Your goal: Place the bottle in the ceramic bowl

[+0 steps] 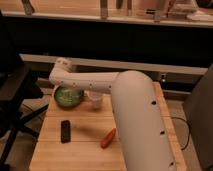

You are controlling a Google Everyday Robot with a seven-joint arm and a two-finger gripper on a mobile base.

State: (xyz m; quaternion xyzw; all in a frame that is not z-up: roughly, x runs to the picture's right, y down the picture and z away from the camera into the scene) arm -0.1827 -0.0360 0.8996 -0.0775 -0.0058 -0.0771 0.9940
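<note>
The hand [62, 66] is held over the bowl's [68, 96] far rim; its state cannot be told; the bottle [95, 100] stands just beside the bowl, under the arm [95, 81]; it could be toppled by a low sweep.
</note>
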